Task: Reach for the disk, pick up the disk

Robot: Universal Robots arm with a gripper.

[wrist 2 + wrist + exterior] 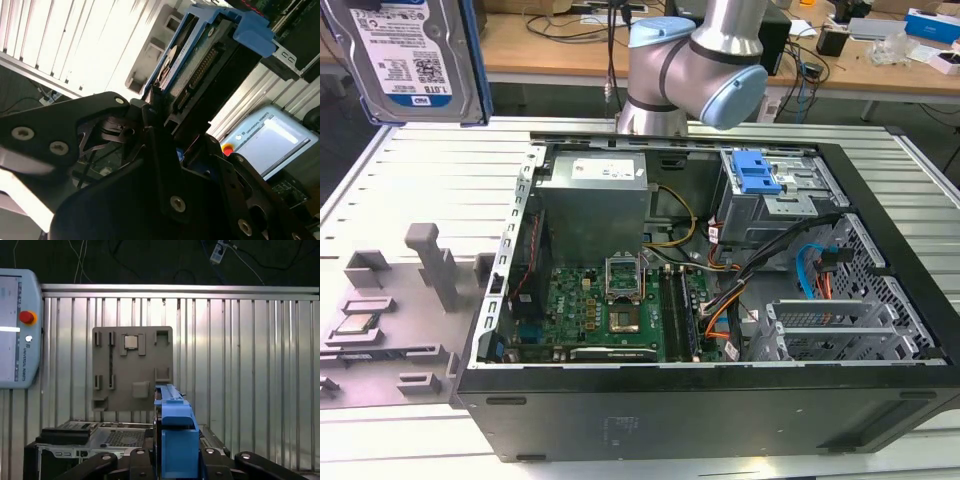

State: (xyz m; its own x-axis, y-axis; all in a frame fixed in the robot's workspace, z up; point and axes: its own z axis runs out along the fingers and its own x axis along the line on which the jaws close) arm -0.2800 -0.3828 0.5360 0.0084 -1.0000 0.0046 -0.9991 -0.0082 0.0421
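The disk [408, 58], a silver hard drive with a blue-and-white barcode label in a blue carrier frame, hangs high at the exterior view's left, well above the slatted table. In the second wrist view my gripper [167, 112] is shut on the disk [200, 65], its black fingers [150, 107] clamped against the drive's connector end. The first wrist view looks along the disk's blue frame edge [174, 435], which stands between the black fingers [137, 460] over the table.
The open computer case [700, 400] lies on the slatted table, with a blue-latched drive cage [760, 185] and a grey power-supply box [595, 200] inside. A grey fixture plate [132, 367] carrying a chip lies beside the case. A teach pendant [15, 330] rests at the table edge.
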